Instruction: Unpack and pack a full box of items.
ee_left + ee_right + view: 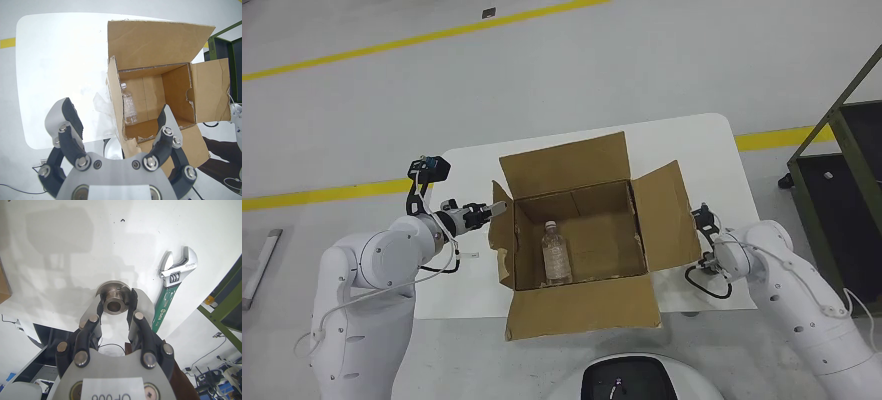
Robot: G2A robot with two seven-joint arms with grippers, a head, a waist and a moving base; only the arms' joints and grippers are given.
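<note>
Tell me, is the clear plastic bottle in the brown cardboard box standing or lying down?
Lying down: the clear plastic bottle rests lengthwise on the floor of the brown cardboard box.

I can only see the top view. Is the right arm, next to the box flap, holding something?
Observer: Not yet. The right gripper is closing on a round metal flange.
Operator: Cool! Is anything else lying near it?
Observer: A green-handled wrench lies on the white table right beside the flange.
</note>
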